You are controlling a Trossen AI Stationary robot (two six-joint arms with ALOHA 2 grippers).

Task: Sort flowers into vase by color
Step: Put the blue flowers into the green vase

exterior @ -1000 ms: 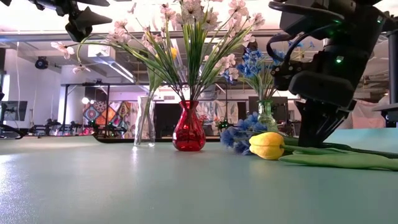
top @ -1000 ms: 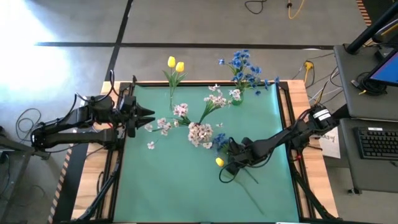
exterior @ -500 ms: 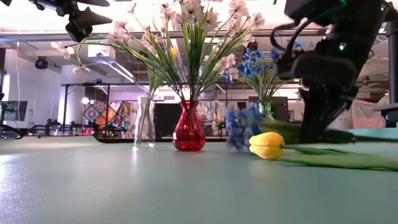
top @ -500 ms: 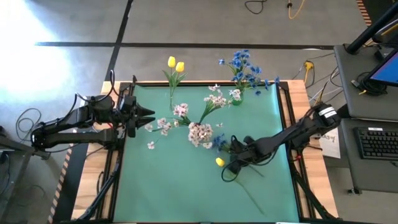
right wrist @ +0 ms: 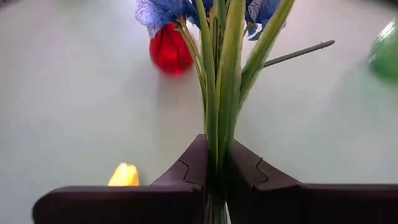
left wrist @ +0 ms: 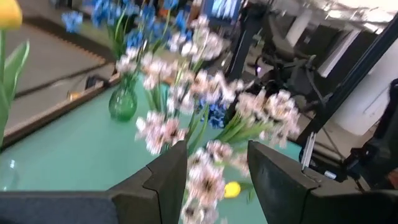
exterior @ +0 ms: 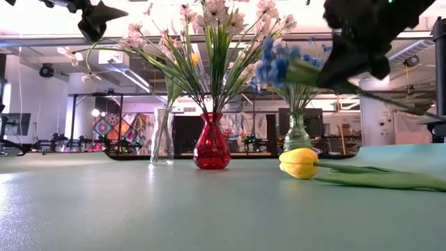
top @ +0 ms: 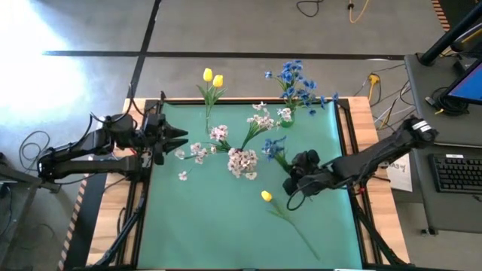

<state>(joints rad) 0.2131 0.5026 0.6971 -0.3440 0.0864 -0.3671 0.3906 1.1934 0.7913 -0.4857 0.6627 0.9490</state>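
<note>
Green mat mostly sorted: my left gripper (top: 181,136) waits at its left edge, fingers apart and empty. Pinkish-white blossoms fill the red glass vase (exterior: 211,148); one yellow tulip (exterior: 300,163) lies unsorted. My right gripper (top: 290,170) is clamped on the blue flower spray (exterior: 277,64), lifted off the mat since half a second ago.

Two black jointed arms, black cables looped alongside; right arm (top: 384,154) with white band; blunt dark stepped fingers (right wrist: 186,171).
</note>
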